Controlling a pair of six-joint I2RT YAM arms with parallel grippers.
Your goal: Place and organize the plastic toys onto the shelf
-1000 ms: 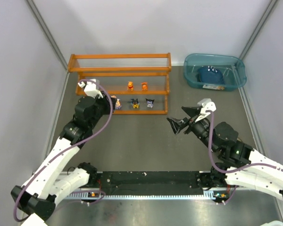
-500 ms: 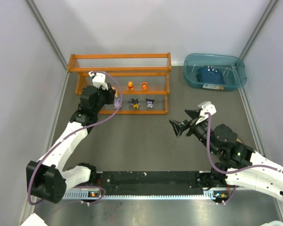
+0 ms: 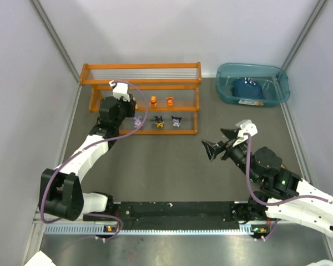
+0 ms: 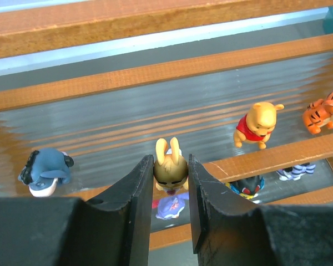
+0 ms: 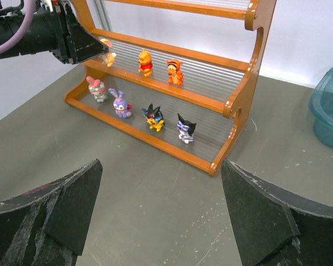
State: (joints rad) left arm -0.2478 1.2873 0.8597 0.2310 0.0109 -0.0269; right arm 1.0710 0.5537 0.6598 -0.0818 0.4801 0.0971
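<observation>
The orange shelf (image 5: 241, 94) carries a blue toy (image 4: 44, 169), a bear (image 4: 258, 124) and a tiger (image 4: 324, 113) on its middle tier, a pink toy (image 5: 96, 88), a purple toy (image 5: 120, 103) and two black toys (image 5: 154, 117) on the bottom tier, while the left gripper (image 4: 170, 159) pinches a tan rabbit (image 4: 170, 170) at the middle tier's front edge.

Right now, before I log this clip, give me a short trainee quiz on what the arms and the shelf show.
1. True or false: the right arm's jaws hold a toy.
2. How many toys stand on the bottom tier of the shelf?
3. What do the left arm's jaws grip: (a) the yellow bear, (b) the tan rabbit figurine, (c) the orange tiger?
Key: 1 false, they stand open and empty over the table; 2 four; 3 b.
</observation>
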